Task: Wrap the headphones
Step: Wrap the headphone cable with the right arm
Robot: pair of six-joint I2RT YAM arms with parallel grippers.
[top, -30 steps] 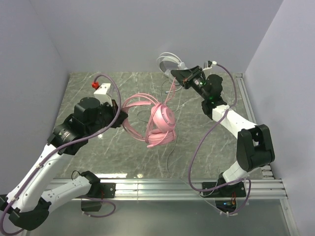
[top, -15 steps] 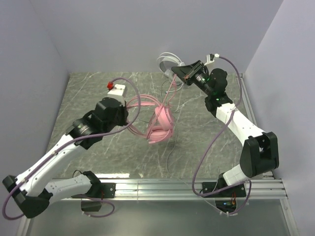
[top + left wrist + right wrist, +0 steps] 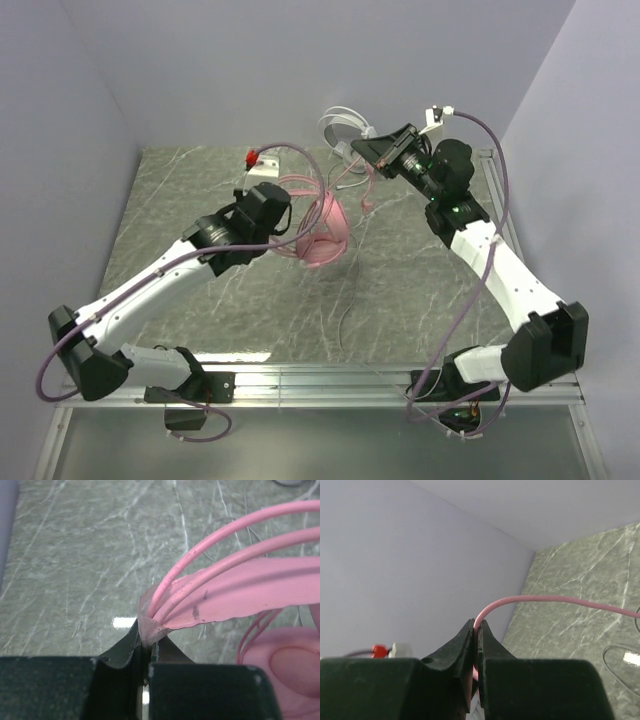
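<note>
The pink headphones [image 3: 327, 228] hang tilted just above the middle of the table, one round earcup [image 3: 292, 665] facing right. My left gripper [image 3: 291, 230] is shut on the end of their pink headband [image 3: 235, 592], and my left gripper's [image 3: 148, 634] fingertips pinch the flat band and its two wire hoops together. My right gripper [image 3: 360, 152] is raised at the back, shut on the thin pink cable [image 3: 352, 176]. That pink cable [image 3: 550, 599] arcs out of my right gripper [image 3: 477, 625] toward the right. The white headphones [image 3: 344, 126] stand against the back wall, just behind the right gripper.
A thin pale cable [image 3: 345, 312] trails loosely over the marble table [image 3: 190, 200] toward the front, and a loop of it [image 3: 619, 666] shows below the right wrist. Lilac walls [image 3: 250, 70] close the back and both sides. A metal rail [image 3: 330, 378] runs along the near edge.
My left arm has swung right and toward the back, carrying the pink headphones with it. My right arm has stretched out and risen, keeping hold of the pink cable.
</note>
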